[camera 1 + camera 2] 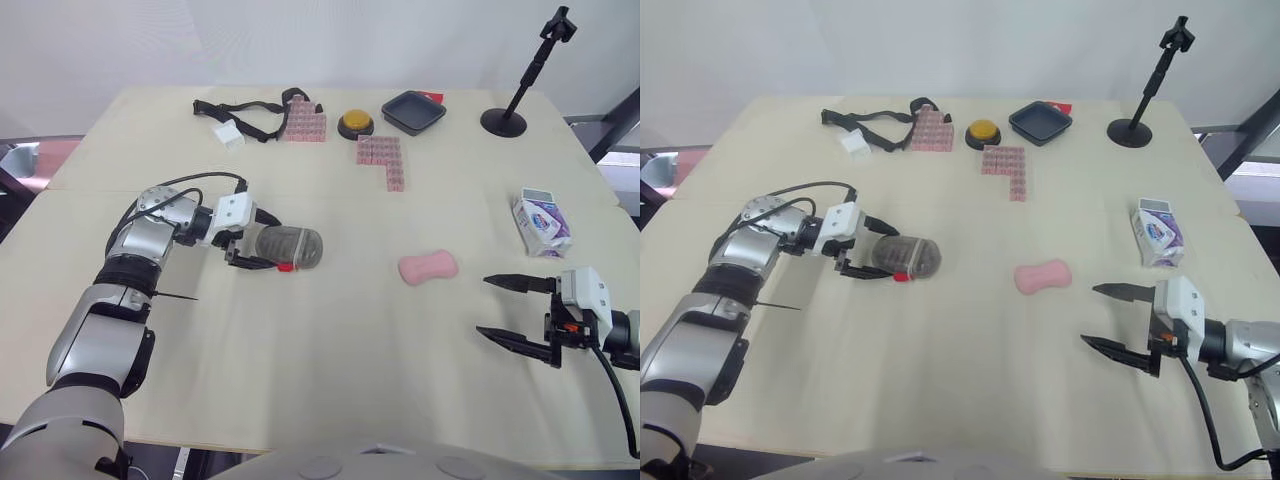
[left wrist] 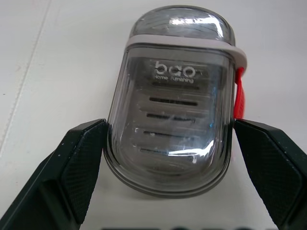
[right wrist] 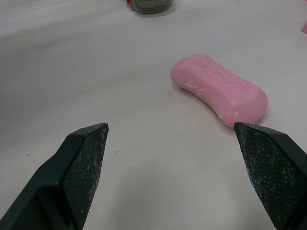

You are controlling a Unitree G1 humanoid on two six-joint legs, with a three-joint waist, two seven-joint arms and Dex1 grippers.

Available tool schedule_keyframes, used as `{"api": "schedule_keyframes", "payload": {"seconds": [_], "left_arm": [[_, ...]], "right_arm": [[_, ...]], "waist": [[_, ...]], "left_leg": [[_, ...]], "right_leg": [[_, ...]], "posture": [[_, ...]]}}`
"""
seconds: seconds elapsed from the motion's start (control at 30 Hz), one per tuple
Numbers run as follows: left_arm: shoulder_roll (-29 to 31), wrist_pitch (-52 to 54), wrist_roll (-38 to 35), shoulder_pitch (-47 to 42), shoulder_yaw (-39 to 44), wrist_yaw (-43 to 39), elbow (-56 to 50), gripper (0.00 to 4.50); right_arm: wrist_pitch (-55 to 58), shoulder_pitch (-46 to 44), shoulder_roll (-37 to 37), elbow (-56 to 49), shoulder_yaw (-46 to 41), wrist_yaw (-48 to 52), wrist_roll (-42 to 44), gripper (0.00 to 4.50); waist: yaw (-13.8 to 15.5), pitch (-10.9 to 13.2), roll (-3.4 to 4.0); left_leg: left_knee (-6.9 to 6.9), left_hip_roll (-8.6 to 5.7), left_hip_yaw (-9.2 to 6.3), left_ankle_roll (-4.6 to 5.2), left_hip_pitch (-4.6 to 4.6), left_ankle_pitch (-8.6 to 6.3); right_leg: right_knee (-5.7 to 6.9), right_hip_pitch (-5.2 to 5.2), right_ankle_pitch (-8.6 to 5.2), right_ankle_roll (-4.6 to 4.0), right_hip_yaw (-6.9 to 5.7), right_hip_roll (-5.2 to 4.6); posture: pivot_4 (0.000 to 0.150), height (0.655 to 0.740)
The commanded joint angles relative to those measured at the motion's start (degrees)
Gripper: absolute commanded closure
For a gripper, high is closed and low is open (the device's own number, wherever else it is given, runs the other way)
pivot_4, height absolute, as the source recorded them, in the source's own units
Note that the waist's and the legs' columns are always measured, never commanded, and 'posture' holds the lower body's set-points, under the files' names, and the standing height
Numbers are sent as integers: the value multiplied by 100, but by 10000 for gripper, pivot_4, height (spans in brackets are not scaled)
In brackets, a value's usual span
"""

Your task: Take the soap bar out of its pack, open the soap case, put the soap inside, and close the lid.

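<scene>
Left wrist view: the soap case (image 2: pixel 172 96) lies lidded on the table (image 1: pixel 330 340), the left gripper (image 2: pixel 168 125) clamping its sides; the lid reads "bao Home Furnishing" (roughly). The pink soap (image 3: pixel 218 88) lies bare, well apart from its pack (image 1: pixel 541 222), near the right gripper (image 3: pixel 170 127), jaws spread wide. Unlatching, loading and closing remain.

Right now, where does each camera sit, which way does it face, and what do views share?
Head pair: on the head, facing forward and down at the table; the left tool and right tool show.
Left wrist: on that wrist, looking along the left tool, shut on the soap case.
Right wrist: on that wrist, looking through the open right tool at the soap bar.
Shared: soap bar and case, head and right wrist.
</scene>
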Motion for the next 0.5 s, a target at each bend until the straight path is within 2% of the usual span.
{"api": "schedule_keyframes", "payload": {"seconds": [0.03,0.5], "left_arm": [[31,-67,-28,76,27,-142,-191,0],[-92,85,-127,317,133,147,-452,0]], "right_arm": [[-74,1,-32,-28,-53,32,109,98],[43,-14,-57,-152,-35,-57,149,98]], "waist": [[0,0,0],[18,0,0]], "left_leg": [[0,0,0,0,0,0],[1,3,0,0,-3,0]], "right_leg": [[0,0,0,0,0,0],[0,0,-1,-1,-4,0]], "posture": [[1500,7338],[1500,7338]]}}
